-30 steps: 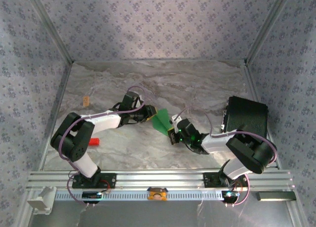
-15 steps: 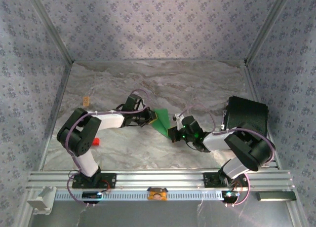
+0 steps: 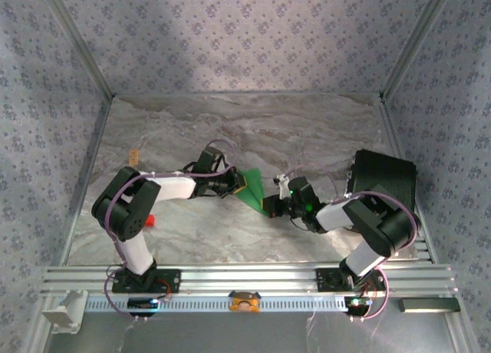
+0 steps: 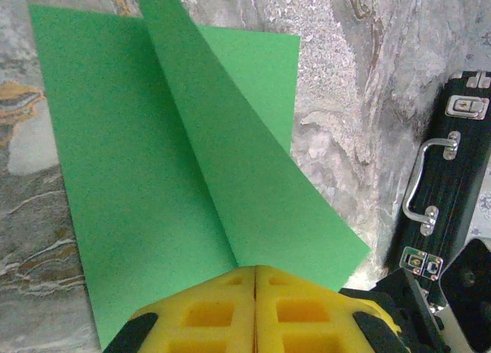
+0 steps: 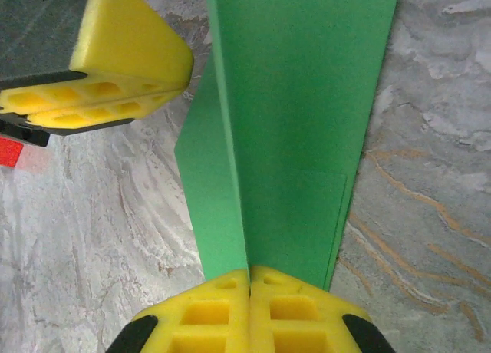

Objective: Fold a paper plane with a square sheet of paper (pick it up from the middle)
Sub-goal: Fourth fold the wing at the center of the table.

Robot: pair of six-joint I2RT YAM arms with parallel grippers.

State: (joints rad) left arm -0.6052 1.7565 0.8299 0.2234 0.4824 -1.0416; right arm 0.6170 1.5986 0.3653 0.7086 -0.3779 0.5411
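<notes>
Top external view showed, at the left, a small red block [image 3: 148, 219] lying on the table [image 3: 307, 130] near the left arm. Further right, about mid-table, the left claw [image 3: 240, 186] was nearly shut beside one end of the square sheet of paper [image 3: 253, 189]. The left wrist view had its yellow pads [image 4: 230, 284] close together near the crease, no paper between them, with a flap standing up from the flatter layer beneath. The sheet looked thin, light and limp. It would likely sag or buckle if pulled from one end, tear if the arms drew apart hard, and take a stray crease from a careless squeeze. The fold line seemed the best place to hold it, since doubled paper is stiffer there. Right of it, the right claw [image 3: 270, 207] was clamped on the opposite end, along the same crease in the right wrist view. Whether the sheet rested on the table or hung just above it I could not tell. The marbled table looked smooth, so loose paper might slide. A black case [image 3: 382, 180] stood at the right edge, near the right arm. Patterned walls [image 3: 245, 38] closed in the left, far and right sides.
</notes>
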